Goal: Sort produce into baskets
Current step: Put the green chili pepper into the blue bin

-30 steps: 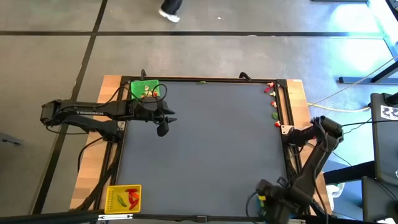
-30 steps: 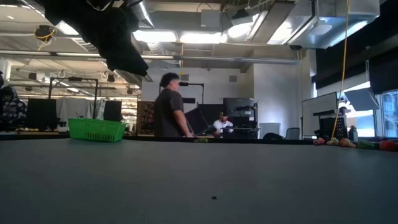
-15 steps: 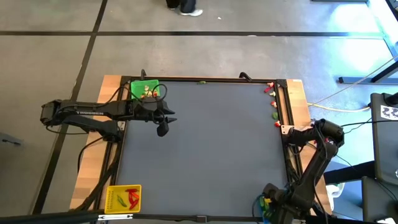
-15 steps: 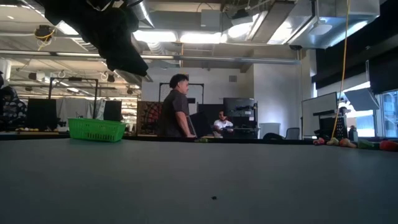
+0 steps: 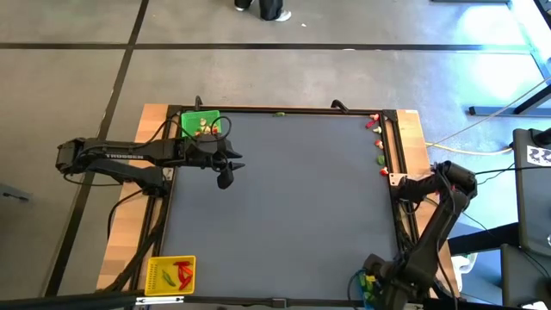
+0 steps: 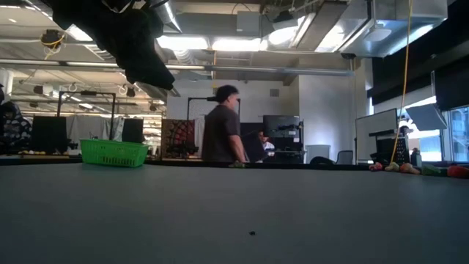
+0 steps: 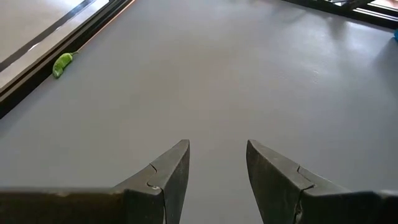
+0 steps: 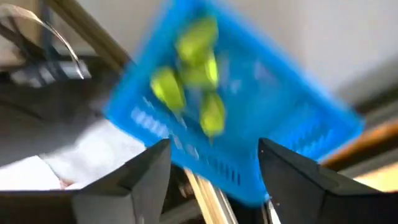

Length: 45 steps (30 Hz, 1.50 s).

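The blue basket (image 8: 230,124), a mesh square holding green pieces (image 8: 193,74), sits below the right gripper (image 8: 214,168), fingers spread. The left gripper (image 7: 217,168), also spread, hovers near the green basket (image 5: 201,125) over the grey surface (image 5: 284,207).

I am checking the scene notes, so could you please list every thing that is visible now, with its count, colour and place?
Green basket: one, bright green, far left corner of the table, pale pieces inside.
Yellow basket: one, yellow, near left corner, red and green pieces inside.
Blue basket: one, blue, under the right gripper at the near right corner, green pieces inside.
Loose produce: several, red and green, along the right edge of the table.
Green piece: one, green, at the far edge of the table.
Table: one, grey top.
People: at least two, one in dark clothes and one in white, in the room behind the table.
Left gripper: open, above the table near the green basket.
Right gripper: open, above the blue basket.
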Motion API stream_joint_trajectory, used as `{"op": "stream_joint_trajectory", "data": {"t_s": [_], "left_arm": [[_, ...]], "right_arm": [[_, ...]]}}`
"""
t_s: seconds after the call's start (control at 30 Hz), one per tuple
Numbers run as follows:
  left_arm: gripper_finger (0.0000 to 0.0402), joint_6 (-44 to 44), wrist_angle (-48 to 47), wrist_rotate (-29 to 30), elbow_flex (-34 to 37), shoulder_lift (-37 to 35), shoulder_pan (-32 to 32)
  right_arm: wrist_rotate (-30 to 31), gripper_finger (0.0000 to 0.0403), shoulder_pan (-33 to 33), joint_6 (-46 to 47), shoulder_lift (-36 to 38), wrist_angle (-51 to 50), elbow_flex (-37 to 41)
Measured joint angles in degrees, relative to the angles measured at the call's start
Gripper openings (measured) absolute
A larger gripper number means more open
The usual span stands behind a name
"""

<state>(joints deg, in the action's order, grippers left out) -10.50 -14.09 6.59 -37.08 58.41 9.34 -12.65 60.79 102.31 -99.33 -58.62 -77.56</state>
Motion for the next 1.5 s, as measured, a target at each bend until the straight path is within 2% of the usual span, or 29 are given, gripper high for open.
{"op": "stream_joint_trajectory", "data": {"t_s": [0.2, 0.3, 0.53, 0.73, 0.9, 1.3, 1.5], "left_arm": [[0.0155, 0.1, -0.1, 0.0, 0.0, 0.0, 0.0], [0.0155, 0.1, -0.1, 0.0, 0.0, 0.0, 0.0], [0.0155, 1.9, 0.2, 0.0, 0.0, 0.0, 0.0], [0.0155, 3.2, 0.0, 0.0, 0.0, 0.0, 0.0], [0.0155, 3.2, 0.1, 0.0, 0.0, 0.0, 0.0], [0.0155, 4.1, 0.1, 0.0, 0.0, 0.0, 0.0], [0.0155, 3.7, 0.2, 0.0, 0.0, 0.0, 0.0]], "right_arm": [[13.7, 0.0248, -7.3, -11.6, 3.1, -5.9, -4.3], [17.9, 0.0248, -11.9, -19.9, 4.1, -6.9, -4.5], [18.6, 0.0248, -24.2, -41.1, 4.3, -13.6, -4.5], [19.3, 0.0248, -34.7, -54.3, 4.3, -21.6, -4.2], [20.4, 0.0248, -42.3, -60.5, 4.3, -22.6, -0.6], [22.9, 0.0248, -60.4, -71.5, 4.3, -19.4, 14.9], [27.0, 0.0248, -69.3, -75.8, 4.3, -19.2, 20.3]]}}
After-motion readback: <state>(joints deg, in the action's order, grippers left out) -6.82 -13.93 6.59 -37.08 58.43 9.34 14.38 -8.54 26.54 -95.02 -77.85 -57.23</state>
